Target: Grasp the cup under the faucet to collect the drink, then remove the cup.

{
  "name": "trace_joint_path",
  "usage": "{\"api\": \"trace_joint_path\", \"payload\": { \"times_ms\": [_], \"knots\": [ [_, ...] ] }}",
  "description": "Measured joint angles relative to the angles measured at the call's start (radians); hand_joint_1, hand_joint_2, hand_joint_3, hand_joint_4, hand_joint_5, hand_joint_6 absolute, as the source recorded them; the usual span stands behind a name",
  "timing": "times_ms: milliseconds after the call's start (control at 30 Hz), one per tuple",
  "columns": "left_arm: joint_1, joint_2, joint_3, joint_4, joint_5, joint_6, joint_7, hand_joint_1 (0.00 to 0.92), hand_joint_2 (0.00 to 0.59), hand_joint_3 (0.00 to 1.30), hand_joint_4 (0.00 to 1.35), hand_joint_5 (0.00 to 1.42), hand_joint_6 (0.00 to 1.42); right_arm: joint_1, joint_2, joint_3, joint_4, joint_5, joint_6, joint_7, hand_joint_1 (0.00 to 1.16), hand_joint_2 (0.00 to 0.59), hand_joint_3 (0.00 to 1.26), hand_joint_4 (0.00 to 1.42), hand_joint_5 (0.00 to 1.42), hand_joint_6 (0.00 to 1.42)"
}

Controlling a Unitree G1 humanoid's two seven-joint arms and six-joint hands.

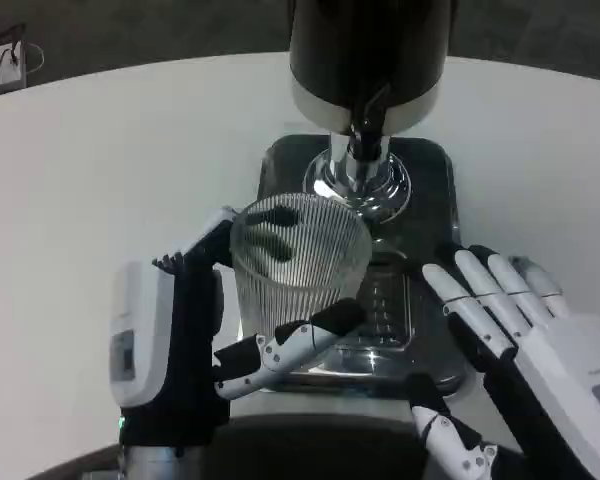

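while the ribbed clear cup (298, 262) is held above the metal drip tray (435, 190) just in front of the dispenser's chrome faucet (365, 150), my left hand (195, 345) wraps it, fingers around its sides. my right hand (520, 350) rests beside the tray, fingers spread, holding nothing.

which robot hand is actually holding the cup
The left robot hand: its fingers wrap the ribbed clear cup. The right robot hand is spread open beside the tray, touching nothing.
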Motion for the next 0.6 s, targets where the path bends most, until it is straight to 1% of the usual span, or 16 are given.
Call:
{"api": "trace_joint_path", "payload": {
  "times_ms": [167, 400, 600],
  "knots": [
    [-0.019, 0.016, -0.013, 0.043, 0.007, 0.000, 0.037, 0.716, 0.108, 0.97, 1.05, 1.29, 1.42, -0.001, 0.003, 0.000, 0.000, -0.001, 0.000, 0.000, 0.11, 0.528, 0.09, 0.00, 0.00, 0.00],
    [-0.035, 0.034, -0.016, 0.109, 0.040, 0.004, 0.075, 0.716, 0.104, 0.97, 1.05, 1.29, 1.42, -0.002, 0.009, 0.000, 0.000, -0.004, 0.005, 0.000, 0.11, 0.528, 0.09, 0.00, 0.00, 0.00],
    [-0.119, 0.046, -0.018, 0.191, 0.067, 0.012, 0.131, 0.717, 0.102, 0.97, 1.05, 1.29, 1.42, 0.000, 0.015, -0.004, -0.002, -0.003, 0.013, 0.000, 0.11, 0.528, 0.09, 0.00, 0.00, 0.00]
  ]
}}
